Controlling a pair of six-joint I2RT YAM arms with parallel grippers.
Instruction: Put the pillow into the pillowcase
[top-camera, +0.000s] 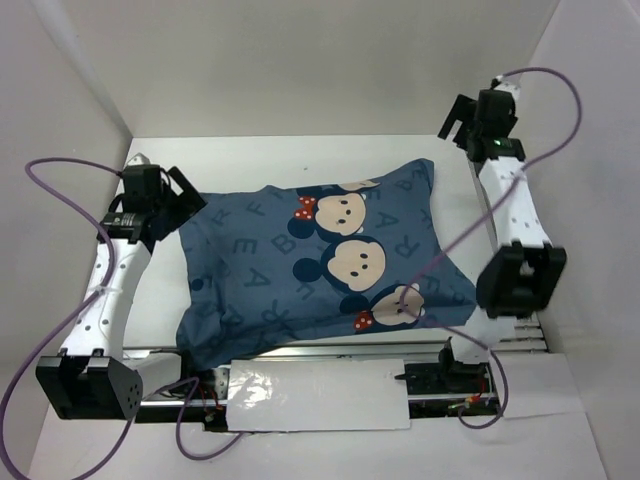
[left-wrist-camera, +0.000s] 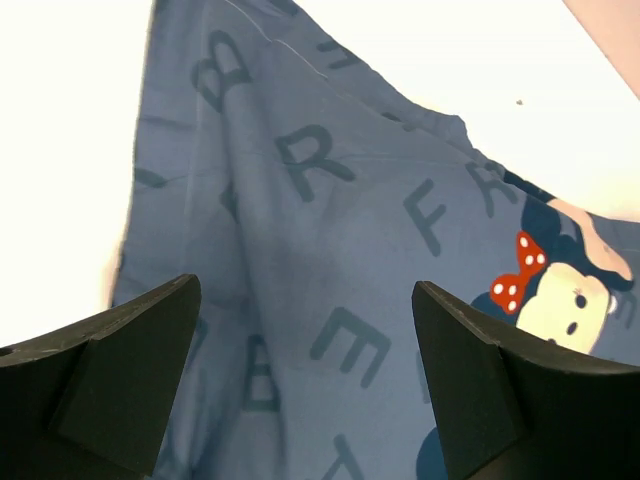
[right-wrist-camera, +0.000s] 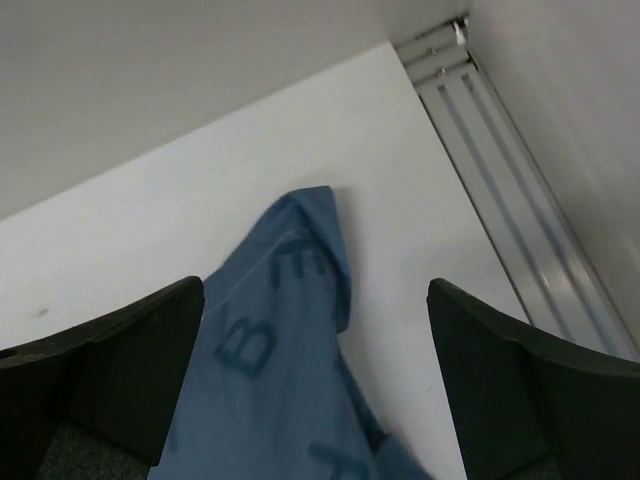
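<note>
Pillowcase (top-camera: 320, 265) lies flat on the white table (top-camera: 250, 160). It is dark blue with darker blue letters, mouse faces and red dotted bows. It looks flat and empty. The pillow itself does not show, and no white edge is visible at any side of the case.

Your left gripper (top-camera: 185, 205) sits just beside the pillowcase's far left corner, pointing in toward it. In the left wrist view both fingers (left-wrist-camera: 120, 360) stand spread wide with lettered fabric below them. Nothing is pinched and there is no contact you can make out.

Your right gripper (top-camera: 452, 120) hangs off the pillowcase's far right corner, apart from the cloth. In the right wrist view the jaws are splayed fully, and that pointed corner of the case lies on the table under the gap. It holds nothing.

A metal rail (right-wrist-camera: 500, 170) runs along the table to the right of that corner.

A white glossy sheet (top-camera: 320, 395) lies against the pillowcase's near edge, between the two arm bases.

Purple cables (top-camera: 60, 175) loop from each arm, clear of the pillowcase on the left. On the right one cable crosses above the case's right side.
</note>
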